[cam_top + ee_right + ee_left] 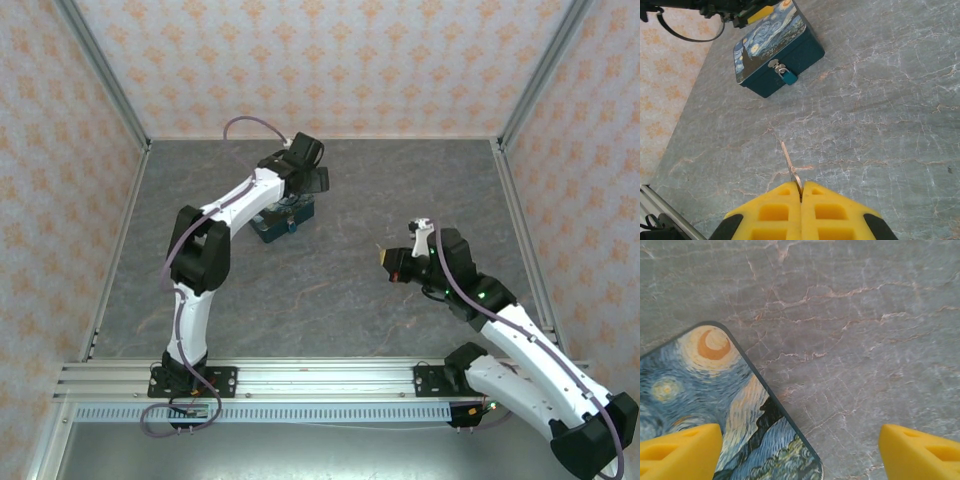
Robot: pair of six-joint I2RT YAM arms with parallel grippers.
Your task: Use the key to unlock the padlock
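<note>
Pincer by pincer: your right pincer (801, 192) has its yellow tips pressed fully together, and the key (790, 162) is nipped between them by its head. The thin blade sticks forward and slightly left over the bare table (890, 110). By my reading, the pick-up is done.

Well ahead of the blade, up and to the left in the right wrist view, sits the starry-print box (771, 45). The padlock (788, 76) hangs at the hasp on its front wall. Its shackle looks closed, though it is too small to be sure. Key and padlock are well apart.

Your left pincer (800, 450) is spread wide and holds nothing. One finger (680, 450) sits over a corner of the lid, the other over the table beside the box. I cannot tell whether it touches the lid.

What is left, in my judgement, is to carry the key across and line the blade up with the keyhole, which you can't make out from here. Then insert it, turn it and free the shackle. You may want the left pincer to steady the box.
</note>
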